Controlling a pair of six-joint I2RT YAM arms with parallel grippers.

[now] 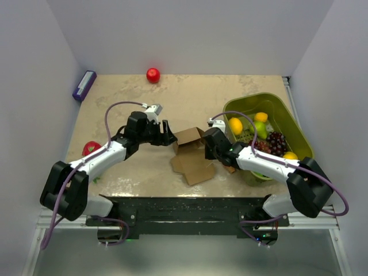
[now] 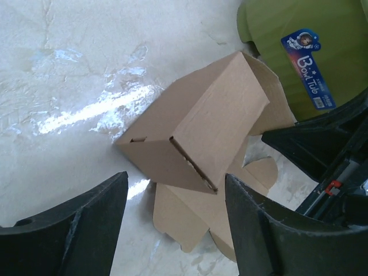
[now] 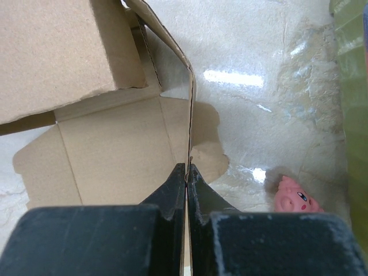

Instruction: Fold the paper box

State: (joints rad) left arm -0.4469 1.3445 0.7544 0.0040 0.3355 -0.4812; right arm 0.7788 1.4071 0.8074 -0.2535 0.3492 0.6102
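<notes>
The paper box (image 1: pixel 191 154) is plain brown cardboard, partly folded, lying mid-table with one raised boxed end and flat flaps toward the near side. In the left wrist view the box (image 2: pixel 201 123) lies ahead of my left gripper (image 2: pixel 175 221), which is open, empty and just to its left (image 1: pixel 168 137). My right gripper (image 1: pixel 210 150) is shut on an upright side flap of the box (image 3: pixel 188 109); the thin cardboard edge runs between its closed fingers (image 3: pixel 172 192).
A green basket (image 1: pixel 270 103) of fruit stands at the right, close behind my right arm. A red ball (image 1: pixel 153 75) and a purple block (image 1: pixel 84 85) lie at the back. A red object (image 1: pixel 89 148) sits left. A pink toy (image 3: pixel 296 196) lies near my right gripper.
</notes>
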